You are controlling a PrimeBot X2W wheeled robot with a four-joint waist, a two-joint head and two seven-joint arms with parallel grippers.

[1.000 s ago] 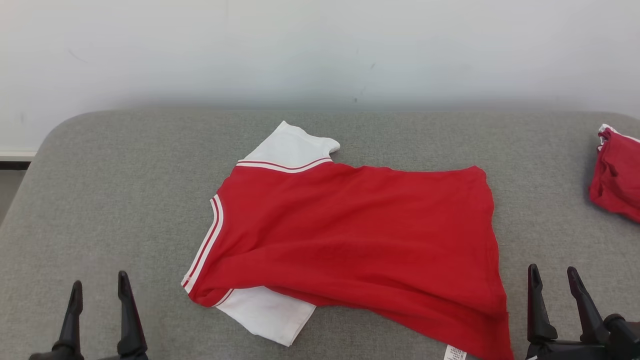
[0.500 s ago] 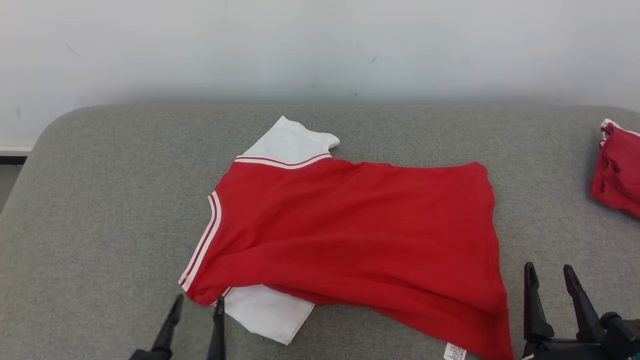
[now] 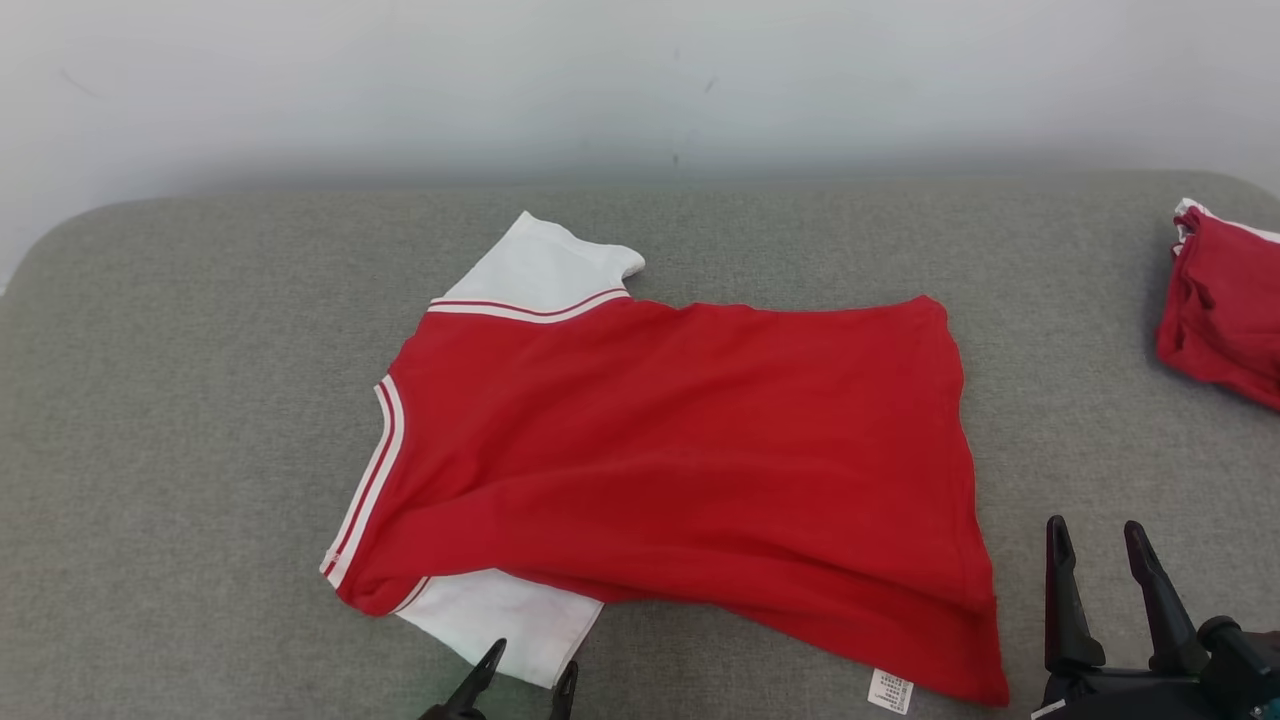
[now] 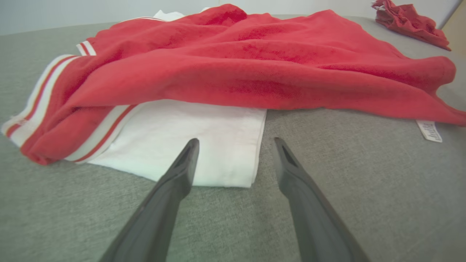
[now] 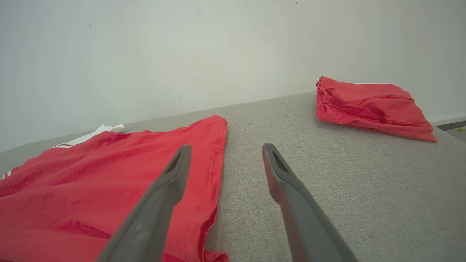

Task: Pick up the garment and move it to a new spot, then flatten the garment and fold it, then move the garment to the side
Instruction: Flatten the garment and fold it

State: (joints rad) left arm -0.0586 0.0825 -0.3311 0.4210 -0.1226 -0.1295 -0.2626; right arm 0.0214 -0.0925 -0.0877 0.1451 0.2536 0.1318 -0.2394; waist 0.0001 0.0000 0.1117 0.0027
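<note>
A red garment [image 3: 680,460] with white sleeves and striped trim lies spread on the grey cushion [image 3: 180,400]; it also appears as the garment [image 4: 255,65] and garment [image 5: 91,189] in the wrist views. My left gripper [image 3: 532,668] is open at the bottom edge, its tips right at the near white sleeve [image 3: 500,620]. In the left wrist view the left gripper [image 4: 236,142] straddles the sleeve's [image 4: 189,142] right corner, nothing between the fingers. My right gripper [image 3: 1095,535] stands open at the lower right, just right of the garment's hem; in its own view the right gripper [image 5: 225,149] holds nothing.
A second, bunched red garment [image 3: 1225,305] lies at the cushion's far right edge, seen also as the bunched garment [image 5: 367,105] and bunched garment [image 4: 407,22]. A pale wall [image 3: 640,80] rises behind the cushion. A white care label [image 3: 890,690] sticks out at the hem.
My left gripper has swept right along the bottom edge to the near white sleeve. The camera has shifted, sliding the scene left and up. The right gripper stays put.
</note>
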